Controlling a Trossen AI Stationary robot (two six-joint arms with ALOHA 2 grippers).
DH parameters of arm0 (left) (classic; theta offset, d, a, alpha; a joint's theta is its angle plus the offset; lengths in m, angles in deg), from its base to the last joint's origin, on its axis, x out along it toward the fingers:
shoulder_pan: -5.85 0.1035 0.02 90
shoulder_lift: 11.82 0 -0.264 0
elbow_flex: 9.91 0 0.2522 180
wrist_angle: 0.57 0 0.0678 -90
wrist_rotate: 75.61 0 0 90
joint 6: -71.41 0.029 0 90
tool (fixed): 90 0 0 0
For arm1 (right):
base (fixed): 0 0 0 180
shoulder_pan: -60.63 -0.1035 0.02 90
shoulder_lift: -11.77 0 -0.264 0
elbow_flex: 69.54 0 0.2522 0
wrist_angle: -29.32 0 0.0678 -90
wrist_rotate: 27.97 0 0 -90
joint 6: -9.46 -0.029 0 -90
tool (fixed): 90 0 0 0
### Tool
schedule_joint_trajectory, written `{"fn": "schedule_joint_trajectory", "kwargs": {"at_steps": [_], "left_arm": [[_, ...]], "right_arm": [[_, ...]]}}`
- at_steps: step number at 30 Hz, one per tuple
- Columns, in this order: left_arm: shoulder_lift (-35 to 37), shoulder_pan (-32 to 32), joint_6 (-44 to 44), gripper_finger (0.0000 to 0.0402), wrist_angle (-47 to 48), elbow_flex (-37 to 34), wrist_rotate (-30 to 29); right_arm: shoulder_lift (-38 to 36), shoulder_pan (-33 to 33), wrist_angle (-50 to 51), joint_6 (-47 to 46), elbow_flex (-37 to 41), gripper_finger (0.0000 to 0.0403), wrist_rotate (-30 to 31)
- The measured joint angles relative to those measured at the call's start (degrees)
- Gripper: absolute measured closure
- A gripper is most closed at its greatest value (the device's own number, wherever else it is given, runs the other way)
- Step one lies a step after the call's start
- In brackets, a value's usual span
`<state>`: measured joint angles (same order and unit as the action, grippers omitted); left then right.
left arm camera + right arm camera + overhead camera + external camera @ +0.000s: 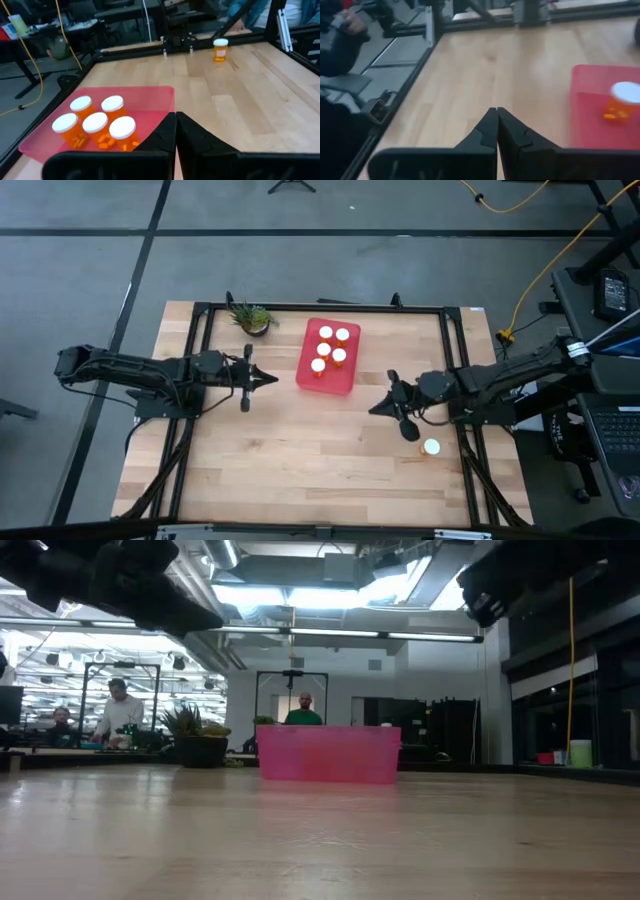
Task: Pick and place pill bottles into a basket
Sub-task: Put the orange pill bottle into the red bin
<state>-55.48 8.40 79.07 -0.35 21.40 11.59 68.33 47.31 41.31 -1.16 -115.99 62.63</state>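
Bottles [331,347] fill basket [345,377]; sixth bottle [431,447] beside right hand [377,408].

I saw a red basket [342,377] holding five orange pill bottles [332,347] with white caps. A sixth orange bottle [431,447], white-capped too, stood on the pale wood-grain table [300,450]. Both arms were dark, the left gripper [272,380] and right gripper [374,409] black. The small potted plant [251,317] was green.

Grey floor [90,270] with dark seams, yellow cable [545,270], bright ceiling lights [320,595], seated people [120,710] behind.
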Motion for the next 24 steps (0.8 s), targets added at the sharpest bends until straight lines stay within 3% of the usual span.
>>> {"fn": "schedule_joint_trajectory", "kwargs": {"at_steps": [7, 15, 20, 24], "left_arm": [[0.0, -0.3, 0.0, 0.0400, -1.7, -0.3, 1.5], [0.0, -0.3, -1.0, 0.0400, -1.6, -0.3, 1.4], [0.0, -0.3, -1.4, 0.0400, -1.6, -0.3, 1.4], [0.0, -0.3, -2.5, 0.0399, -1.6, -0.3, 1.3]], "right_arm": [[0.1, -10.8, 11.9, -11.5, -1.3, 0.0401, 14.3], [0.3, -25.5, 16.0, -29.5, -1.4, 0.0401, 24.5], [1.9, -32.0, 24.8, -42.6, -3.0, 0.0402, 28.2], [6.2, -35.6, 37.4, -52.6, -10.1, 0.0403, 28.3]]}}
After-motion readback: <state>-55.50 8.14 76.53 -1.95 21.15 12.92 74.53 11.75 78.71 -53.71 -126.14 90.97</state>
